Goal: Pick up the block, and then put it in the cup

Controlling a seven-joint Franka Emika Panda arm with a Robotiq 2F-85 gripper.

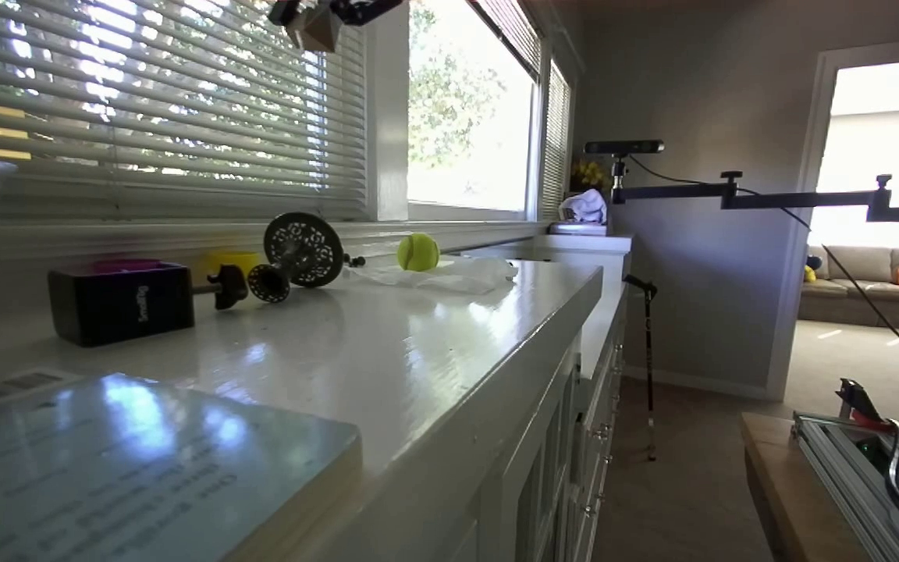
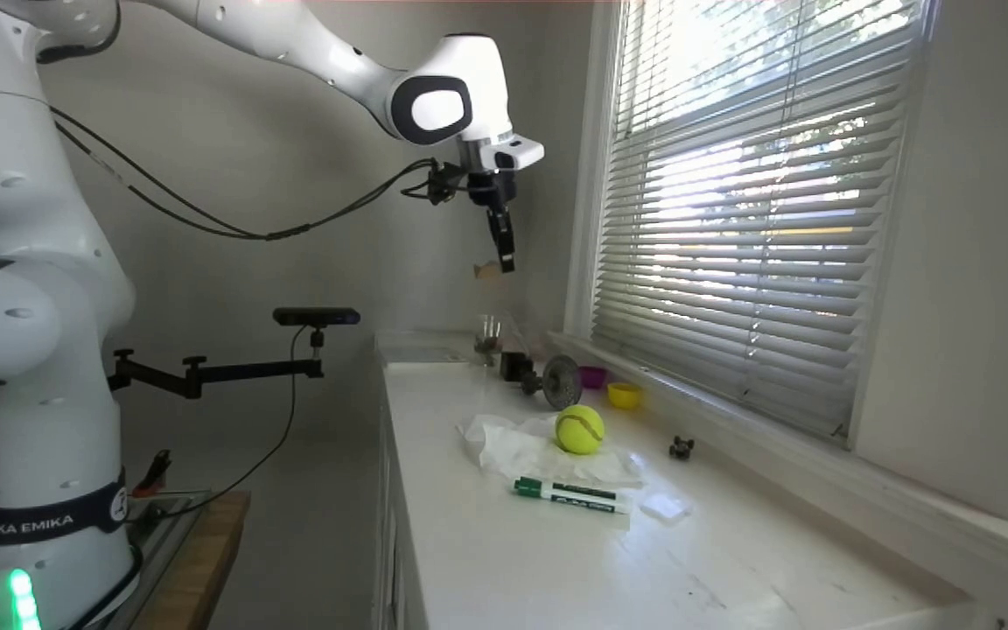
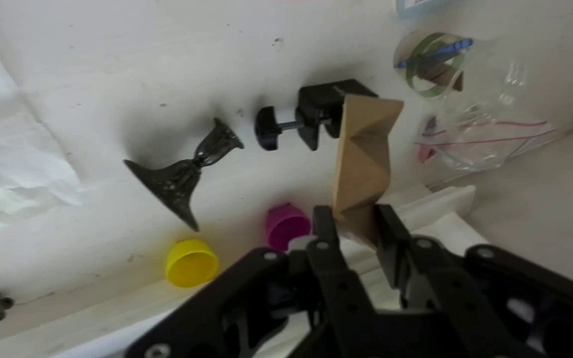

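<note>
My gripper (image 3: 354, 215) is shut on a tan wooden block (image 3: 364, 151) with a zigzag side. The block sticks out past the fingertips, high above the white counter. In both exterior views the block (image 1: 315, 31) (image 2: 486, 270) hangs in the air under the gripper (image 1: 332, 9) (image 2: 505, 262). A clear cup (image 3: 490, 79) stands at the right in the wrist view, with a green ring and a blue pen inside it. It also shows below the block in an exterior view (image 2: 487, 331). A small purple cup (image 3: 286, 226) and a yellow cup (image 3: 192, 263) sit near the sill.
A black clamp (image 3: 334, 102) and a dark metal stand (image 3: 182, 176) lie beside the cups. A zip bag (image 3: 485, 144) lies by the clear cup. A tennis ball (image 2: 579, 430) rests on white paper (image 2: 504, 442) near markers (image 2: 570, 494). A book (image 1: 145, 460) lies at one end.
</note>
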